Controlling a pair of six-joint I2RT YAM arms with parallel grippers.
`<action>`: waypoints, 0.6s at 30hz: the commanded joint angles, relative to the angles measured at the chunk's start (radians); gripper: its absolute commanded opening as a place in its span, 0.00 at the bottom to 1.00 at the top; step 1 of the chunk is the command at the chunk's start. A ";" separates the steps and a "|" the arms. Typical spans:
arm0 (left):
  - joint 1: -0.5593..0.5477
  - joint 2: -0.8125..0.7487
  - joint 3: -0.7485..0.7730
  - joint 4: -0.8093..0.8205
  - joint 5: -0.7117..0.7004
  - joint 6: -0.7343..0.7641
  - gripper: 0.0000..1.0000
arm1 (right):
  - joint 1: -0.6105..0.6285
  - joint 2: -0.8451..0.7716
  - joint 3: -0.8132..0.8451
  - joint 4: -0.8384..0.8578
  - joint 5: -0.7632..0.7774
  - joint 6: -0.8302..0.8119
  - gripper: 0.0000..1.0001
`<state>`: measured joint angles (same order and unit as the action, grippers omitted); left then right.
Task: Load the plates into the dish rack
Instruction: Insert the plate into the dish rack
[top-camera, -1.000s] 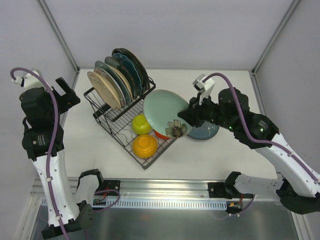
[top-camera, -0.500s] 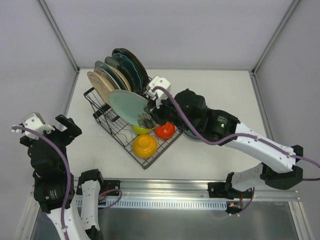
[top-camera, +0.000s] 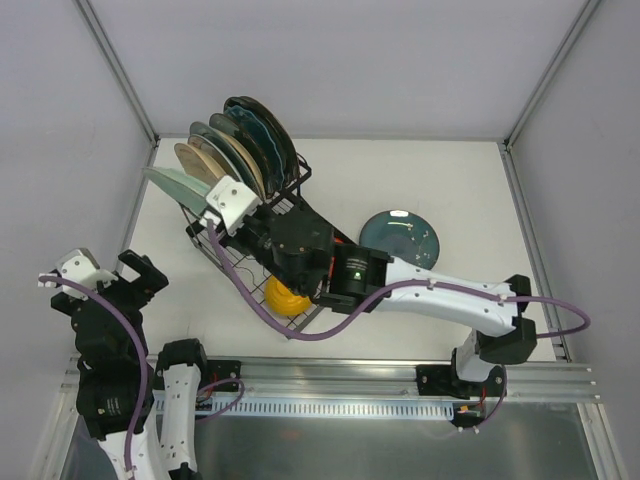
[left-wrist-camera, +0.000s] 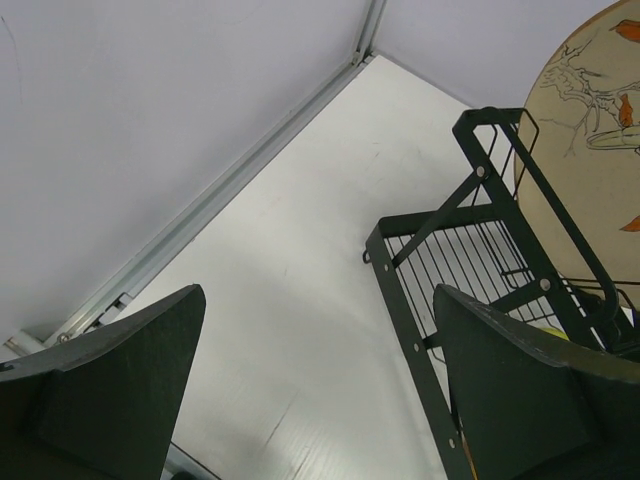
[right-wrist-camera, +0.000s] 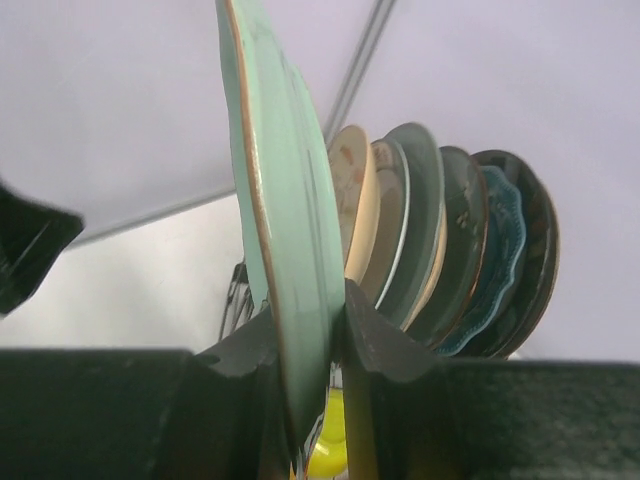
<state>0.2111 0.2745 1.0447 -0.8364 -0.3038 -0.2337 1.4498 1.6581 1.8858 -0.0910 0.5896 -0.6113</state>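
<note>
One blue-grey plate (top-camera: 400, 238) lies flat on the white table (top-camera: 450, 180) in the overhead view, well off to the right of the black wire rack (top-camera: 225, 258) and all on its own. The raised slotted end of the rack carries a row of plates (top-camera: 238, 150) standing on edge, tan ones at the left end and darker teal ones toward the back. The right arm is stretched clear across the rack. The right gripper (top-camera: 208, 212) has a mint green plate (top-camera: 175, 186) at the left end of that row, tilted and poking out past the rack's left side. A yellow bowl (top-camera: 285, 298) peeks out from under the arm in the low basket part. The left gripper (top-camera: 135, 275) sits at the near-left corner, well apart from the rack. In the left wrist view its two fingers (left-wrist-camera: 110, 390) are spread wide with only bare table between them. The rack's corner is off to the right, along with a tan plate (left-wrist-camera: 590, 150) that has a line drawing on it. In the right wrist view the pads (right-wrist-camera: 385, 355) are pinched onto the bottom rim of the mint green plate. It stands upright and edge-on, just beside the cream plate that fronts the row. I can't tell from here whether its lower edge is actually down in a slot.
</note>
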 joint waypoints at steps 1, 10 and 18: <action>-0.025 -0.021 -0.014 0.002 -0.054 -0.010 0.99 | 0.001 0.047 0.120 0.361 0.173 -0.105 0.01; -0.058 -0.049 -0.069 0.002 -0.058 -0.041 0.99 | -0.015 0.250 0.282 0.452 0.285 -0.179 0.01; -0.061 -0.064 -0.121 0.022 -0.021 -0.078 0.99 | -0.066 0.270 0.296 0.298 0.219 0.001 0.00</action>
<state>0.1562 0.2214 0.9466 -0.8505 -0.3450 -0.2790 1.4010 1.9766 2.0895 0.1040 0.8158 -0.6964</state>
